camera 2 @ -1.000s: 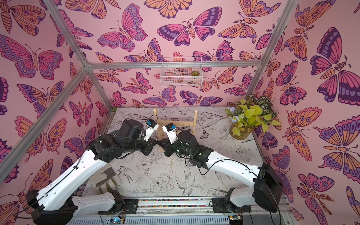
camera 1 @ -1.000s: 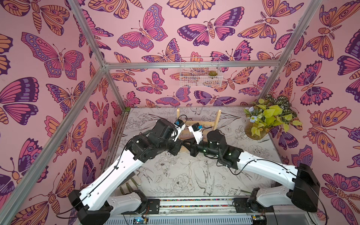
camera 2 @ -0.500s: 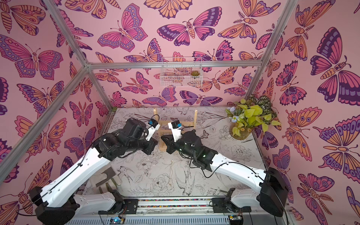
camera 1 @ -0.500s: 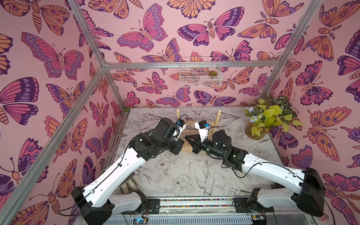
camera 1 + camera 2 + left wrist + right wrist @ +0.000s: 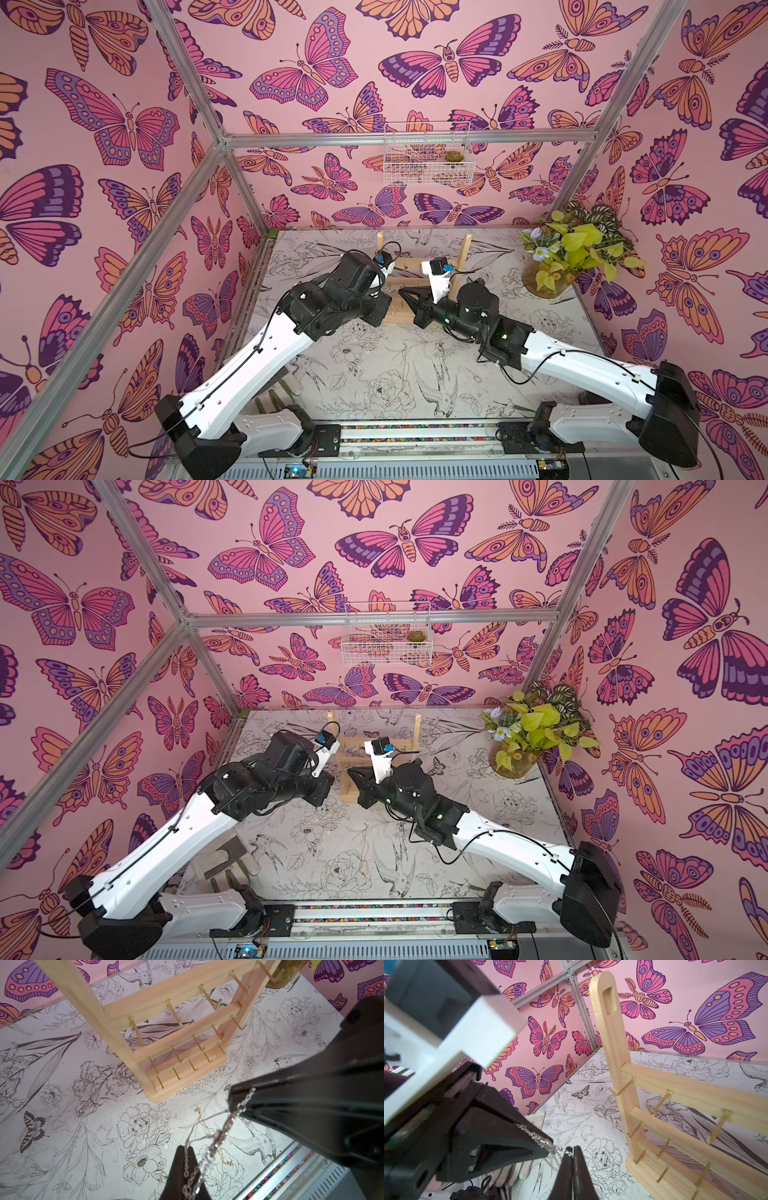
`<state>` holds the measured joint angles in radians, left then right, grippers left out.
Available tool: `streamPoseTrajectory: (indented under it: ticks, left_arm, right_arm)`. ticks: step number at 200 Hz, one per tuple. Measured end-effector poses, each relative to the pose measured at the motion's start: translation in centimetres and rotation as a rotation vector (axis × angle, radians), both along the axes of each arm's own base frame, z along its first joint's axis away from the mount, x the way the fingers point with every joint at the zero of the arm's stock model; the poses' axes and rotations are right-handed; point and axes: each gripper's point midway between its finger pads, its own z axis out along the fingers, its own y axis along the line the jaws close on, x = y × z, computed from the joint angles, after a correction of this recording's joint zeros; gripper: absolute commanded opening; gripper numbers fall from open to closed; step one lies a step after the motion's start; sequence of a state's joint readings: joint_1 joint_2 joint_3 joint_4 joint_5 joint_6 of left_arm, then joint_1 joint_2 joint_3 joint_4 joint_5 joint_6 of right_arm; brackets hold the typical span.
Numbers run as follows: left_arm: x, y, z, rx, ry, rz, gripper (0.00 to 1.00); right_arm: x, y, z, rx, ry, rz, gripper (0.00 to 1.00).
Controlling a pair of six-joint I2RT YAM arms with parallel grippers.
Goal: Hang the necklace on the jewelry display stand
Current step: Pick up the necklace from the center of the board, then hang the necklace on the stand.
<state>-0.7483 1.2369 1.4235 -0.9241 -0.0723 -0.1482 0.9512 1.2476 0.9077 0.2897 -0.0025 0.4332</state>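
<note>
bright, even light (wrist views blur up close)

L gripper point(image 5: 329, 782) & R gripper point(image 5: 352, 774) tips nearly met just on near side of jewelry display stand point(image 5: 416, 729), far-centre; thin gold chain point(image 5: 365, 845) lay nearer.

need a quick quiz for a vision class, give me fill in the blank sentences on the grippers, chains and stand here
1. The left gripper and right gripper each pinch the silver chain, which touches no ____ on the jewelry display stand.
2. The gold chain lies loose on the ____.
3. The stand has ____ crossbars.
Missing words: hook; table; three.
</note>
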Motion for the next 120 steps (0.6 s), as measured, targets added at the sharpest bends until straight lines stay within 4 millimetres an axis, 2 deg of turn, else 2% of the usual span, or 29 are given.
streamPoseTrajectory:
  ticks: [59,98,120]
  left_arm:
    - [1.1,0.1,0.7,0.025,-0.040,0.033,0.00]
    - [2.2,0.2,-0.3,0.072,-0.042,0.065,0.00]
    - [2.8,-0.3,0.1,0.070,-0.049,0.068,0.00]
  right_arm:
    - [-0.3,0.0,0.1,-0.010,-0.015,-0.001,0.06]
    - [0.1,-0.4,1.2,-0.001,-0.059,-0.030,0.06]
    - [0.3,-0.4,2.4,-0.001,-0.098,-0.036,0.06]
